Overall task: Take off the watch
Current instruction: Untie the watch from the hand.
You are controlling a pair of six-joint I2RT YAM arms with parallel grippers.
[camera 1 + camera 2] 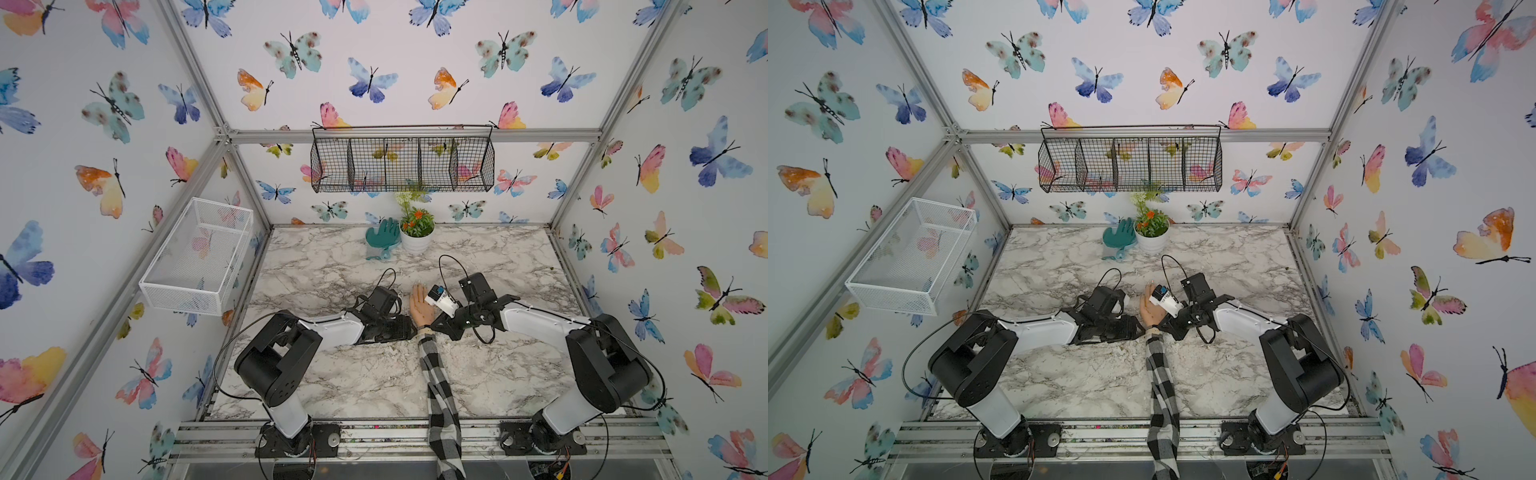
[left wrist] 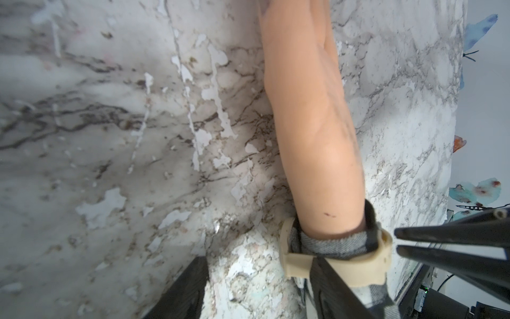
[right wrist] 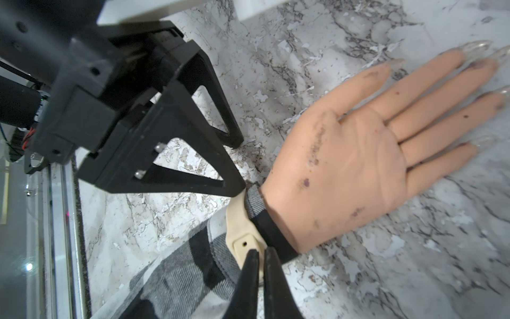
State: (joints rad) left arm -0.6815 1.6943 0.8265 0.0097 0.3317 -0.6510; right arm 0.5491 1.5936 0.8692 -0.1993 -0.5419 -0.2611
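In both top views the mannequin hand [image 1: 420, 309] lies palm up on the marble tabletop [image 1: 332, 374], with its arm in a black-and-white checked sleeve [image 1: 436, 374]. The watch [image 1: 424, 329] sits at the wrist, over the cuff [image 3: 255, 201], and only a bit of beige band shows here. The left gripper [image 1: 409, 328] meets the wrist from one side and the right gripper [image 1: 434, 324] from the other side.

In the left wrist view the strap [image 2: 298, 263] goes around the cuff. One finger of the left gripper lies across it and the other stands apart over bare tabletop, so the jaws are open and hold nothing. The right gripper's thin tips are just beside the strap's outer side.

In the right wrist view the right gripper [image 3: 260, 252] is closed almost completely just beside the strap, near a small hole in it — a sliver of beige shows between the tips. One left fingertip touches the strap at the cuff and the other is down at the tabletop. The watch case is hidden in every view.
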